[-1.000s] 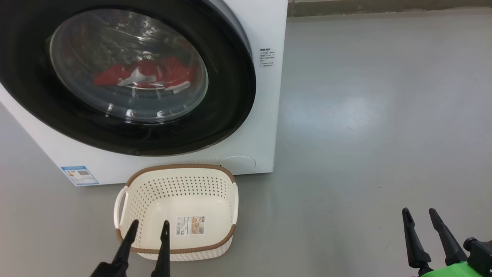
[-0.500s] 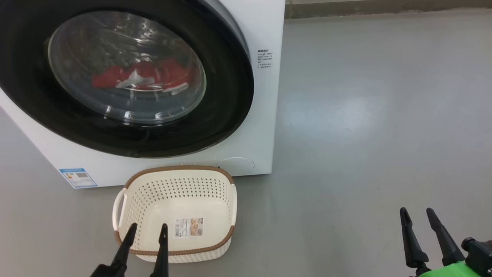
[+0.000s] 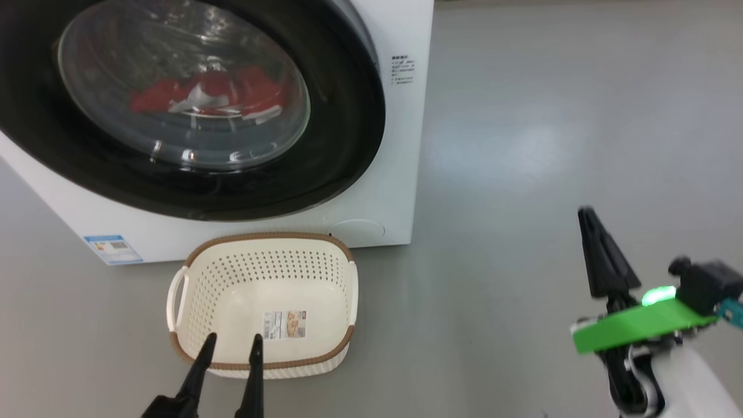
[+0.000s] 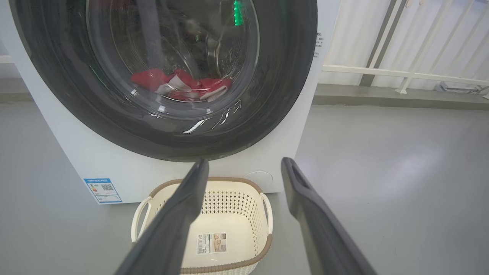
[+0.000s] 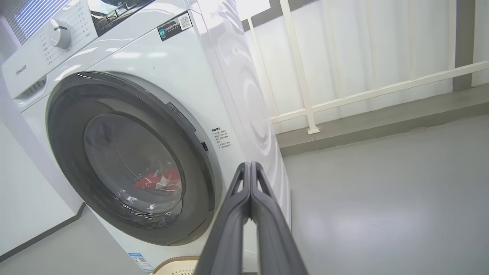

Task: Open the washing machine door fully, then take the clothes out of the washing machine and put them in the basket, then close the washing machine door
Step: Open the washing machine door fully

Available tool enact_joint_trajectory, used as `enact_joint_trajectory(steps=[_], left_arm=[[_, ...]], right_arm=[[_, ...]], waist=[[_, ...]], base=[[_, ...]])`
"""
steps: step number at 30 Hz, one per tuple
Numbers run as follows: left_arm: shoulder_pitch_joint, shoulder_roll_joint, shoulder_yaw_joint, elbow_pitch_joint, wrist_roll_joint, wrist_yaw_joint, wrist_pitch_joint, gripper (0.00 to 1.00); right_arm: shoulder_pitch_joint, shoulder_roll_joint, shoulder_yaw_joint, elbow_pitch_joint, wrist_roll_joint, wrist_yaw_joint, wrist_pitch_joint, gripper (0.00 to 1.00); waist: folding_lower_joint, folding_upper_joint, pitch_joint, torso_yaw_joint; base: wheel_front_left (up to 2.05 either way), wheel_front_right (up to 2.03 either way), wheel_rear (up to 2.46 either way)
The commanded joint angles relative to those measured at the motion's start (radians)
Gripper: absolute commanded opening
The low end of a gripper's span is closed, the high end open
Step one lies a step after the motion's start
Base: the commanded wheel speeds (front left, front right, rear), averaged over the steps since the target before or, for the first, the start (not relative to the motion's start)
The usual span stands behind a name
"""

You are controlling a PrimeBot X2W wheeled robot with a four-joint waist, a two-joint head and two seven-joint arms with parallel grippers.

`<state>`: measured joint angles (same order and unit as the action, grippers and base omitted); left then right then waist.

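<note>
Black-rimmed, the closed washing machine door (image 3: 348, 116) has the empty, pressed-together right jaws off its right edge, probably nearer the opening side than the wide-spread left jaws.

Basket (image 3: 270, 237) before washing machine (image 3: 400, 151); clothes (image 3: 232, 93) inside it.
</note>
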<state>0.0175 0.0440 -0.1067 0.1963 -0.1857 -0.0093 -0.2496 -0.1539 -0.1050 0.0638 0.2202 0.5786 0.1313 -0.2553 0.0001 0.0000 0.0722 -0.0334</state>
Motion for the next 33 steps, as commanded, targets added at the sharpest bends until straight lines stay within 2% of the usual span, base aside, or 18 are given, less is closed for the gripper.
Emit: enact_joint_trajectory(steps=[1, 7, 20, 24, 27, 33], left_arm=[[-0.040, 0.006, 0.023, -0.029, -0.004, 0.002, -0.012, 1.00], [-0.083, 0.006, -0.017, -0.041, -0.025, 0.011, -0.012, 1.00], [-0.202, 0.006, -0.124, -0.056, -0.076, 0.041, -0.012, 1.00], [-0.238, 0.006, -0.156, -0.061, -0.094, 0.051, -0.012, 1.00], [-0.264, 0.006, -0.182, -0.066, -0.111, 0.061, -0.012, 1.00], [-0.293, 0.006, -0.210, -0.070, -0.124, 0.067, -0.012, 1.00]], right_arm=[[-0.055, -0.018, 0.031, -0.020, 0.018, -0.001, -0.006, 0.00], [-0.214, -0.049, 0.070, -0.001, 0.095, -0.001, -0.006, 0.00], [-0.503, -0.166, 0.176, 0.089, 0.229, -0.001, -0.006, 0.00], [-0.578, -0.190, 0.216, 0.118, 0.307, -0.001, -0.006, 0.00], [-0.654, -0.214, 0.285, 0.136, 0.442, -0.001, 0.008, 0.00], [-0.772, -0.251, 0.373, 0.143, 0.591, -0.001, 0.060, 0.00]], waist=[[0.0000, 0.0000, 0.021, 0.019], [0.0000, 0.0000, 0.085, 0.069], [0.0000, 0.0000, 0.251, 0.167], [0.0000, 0.0000, 0.292, 0.193], [0.0000, 0.0000, 0.323, 0.214], [0.0000, 0.0000, 0.366, 0.234]], base=[[0.00, 0.00, 0.00], [0.00, 0.00, 0.00], [0.00, 0.00, 0.00], [0.00, 0.00, 0.00], [0.00, 0.00, 0.00], [0.00, 0.00, 0.00]])
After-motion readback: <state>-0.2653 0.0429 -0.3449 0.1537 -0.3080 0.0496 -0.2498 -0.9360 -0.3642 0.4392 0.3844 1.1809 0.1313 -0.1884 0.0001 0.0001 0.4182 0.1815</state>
